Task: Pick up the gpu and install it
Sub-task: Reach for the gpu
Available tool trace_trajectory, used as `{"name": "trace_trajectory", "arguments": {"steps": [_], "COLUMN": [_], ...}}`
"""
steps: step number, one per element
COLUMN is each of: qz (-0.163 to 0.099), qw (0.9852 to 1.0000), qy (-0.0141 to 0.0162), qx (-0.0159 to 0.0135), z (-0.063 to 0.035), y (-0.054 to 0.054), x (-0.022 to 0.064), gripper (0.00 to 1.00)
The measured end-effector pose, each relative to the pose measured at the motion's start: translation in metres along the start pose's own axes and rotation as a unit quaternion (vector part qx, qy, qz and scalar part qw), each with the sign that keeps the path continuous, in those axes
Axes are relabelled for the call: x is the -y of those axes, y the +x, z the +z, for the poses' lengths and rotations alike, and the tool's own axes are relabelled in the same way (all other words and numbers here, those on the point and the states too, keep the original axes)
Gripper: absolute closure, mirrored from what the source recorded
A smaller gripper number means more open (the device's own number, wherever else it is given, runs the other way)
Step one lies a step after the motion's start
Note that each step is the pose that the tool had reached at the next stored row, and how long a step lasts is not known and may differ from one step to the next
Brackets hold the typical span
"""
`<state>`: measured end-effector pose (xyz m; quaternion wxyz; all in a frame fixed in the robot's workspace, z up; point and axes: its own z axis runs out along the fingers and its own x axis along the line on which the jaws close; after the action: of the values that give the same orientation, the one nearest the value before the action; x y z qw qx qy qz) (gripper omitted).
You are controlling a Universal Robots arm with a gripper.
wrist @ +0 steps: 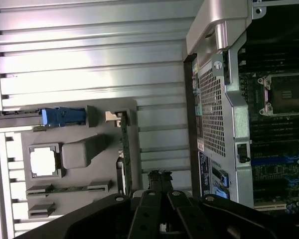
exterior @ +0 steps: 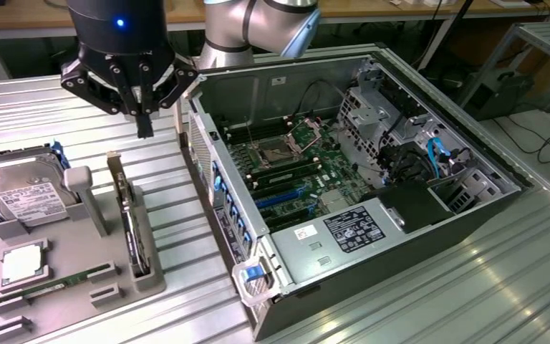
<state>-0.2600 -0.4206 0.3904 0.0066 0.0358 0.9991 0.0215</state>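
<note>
The gpu (exterior: 132,229) (wrist: 123,149) stands on its thin edge in a slot of a grey holder (exterior: 98,240), at about eight o'clock in the exterior view. Edge-on it shows as a narrow dark strip with a green board line, and a pale metal bracket stands upright at its twelve o'clock end. At nine o'clock from the card and just beside it, a blunt grey post rises from the holder. Beyond the post lies a silver hard drive (exterior: 26,197). Toward seven o'clock sit a square processor chip (exterior: 22,264) and a slim RAM stick (exterior: 60,282). At three o'clock from the card, close by, stands the wall of the open computer case (exterior: 294,276), with its motherboard (exterior: 294,172) exposed inside. The gripper (exterior: 145,129) (wrist: 159,181) hangs at twelve o'clock from the card, above the ribbed metal table (exterior: 46,115). It is clear of the bracket, its fingers pressed together and holding nothing.
</note>
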Motion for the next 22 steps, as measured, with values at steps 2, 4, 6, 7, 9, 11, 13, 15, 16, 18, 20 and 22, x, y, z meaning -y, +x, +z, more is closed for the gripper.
{"name": "trace_trajectory", "arguments": {"steps": [2, 4, 6, 7, 9, 11, 13, 15, 16, 18, 20, 22], "qz": [0.0, -0.001, -0.001, -0.001, -0.001, -0.001, -0.001, -0.001, -0.001, -0.001, -0.002, -0.002], "qw": [1.0, 1.0, 1.0, 1.0, 1.0, 1.0, 1.0, 1.0, 1.0, 1.0, 1.0, 1.0], "qy": [0.0, 0.0, 0.0, 0.0, 0.0, 0.0, 0.0, 0.0, 0.0, 0.0, 0.0, 0.0], "qx": [0.0, 0.0, 0.0, -0.0001, 0.0, 0.0, -0.0001, -0.0001, -0.0001, 0.0, 0.0, -0.0001], "z": [0.0002, 0.0005, 0.0006, 0.0007, 0.0009, 0.0011, 0.0012, 0.0013, 0.0014, 0.0016, 0.0018, 0.0019], "y": [0.001, 0.003, 0.004, 0.005, 0.007, 0.008, 0.009, 0.011, 0.011, 0.012, 0.014, 0.015], "x": [0.0022, 0.0052, 0.0069, 0.0081, 0.0099, 0.0115, 0.0128, 0.0141, 0.0147, 0.0161, 0.0178, 0.0196], "gripper": [0.89, 0.89, 0.89, 0.89, 0.89, 0.89, 0.89, 0.89, 0.89, 0.89, 0.89, 0.89]}}
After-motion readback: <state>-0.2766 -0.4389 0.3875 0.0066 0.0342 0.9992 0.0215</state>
